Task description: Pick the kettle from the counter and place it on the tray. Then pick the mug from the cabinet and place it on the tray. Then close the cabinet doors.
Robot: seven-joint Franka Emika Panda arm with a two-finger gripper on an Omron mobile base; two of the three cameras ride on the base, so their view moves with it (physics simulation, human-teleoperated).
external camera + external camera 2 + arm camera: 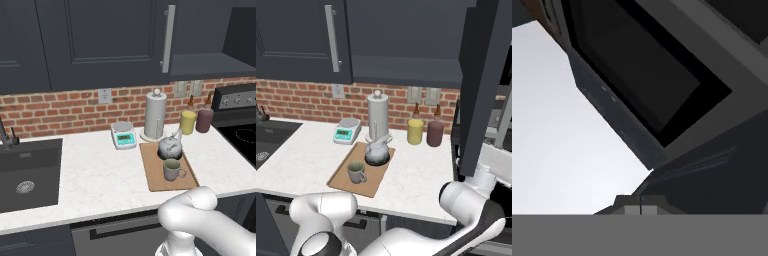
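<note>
Nearest the lens in the hand view: jaws shut together with nothing between them, pressed close against a dark cabinet door edge, though hard to make out at this range.

Across the white marbled surface: tray lying flat near the front edge, long sides running front to back. Kettle at the far end of the tray, upright, spout toward the back. Mug just in front of the kettle on the same tray, upright, loop handle out to the right. Bare board to the left of both and a narrow strip in front of the mug.

Behind the tray: tall grey cylinder with knob top, close to the tray's back edge. Small scale to its left, apart from the tray. Yellow canister and maroon canister side by side at the brick wall, right of the cylinder.

Left: sink sunk into the surface, a wide stretch of open stone between it and the tray.

Above: left cabinet door closed flat, grey bar handle at its right edge. Right door swung out, edge-on in the right base view, standing past the surface's right end beside the stove. Dark shelf of the cabinet exposed between the two doors.
</note>
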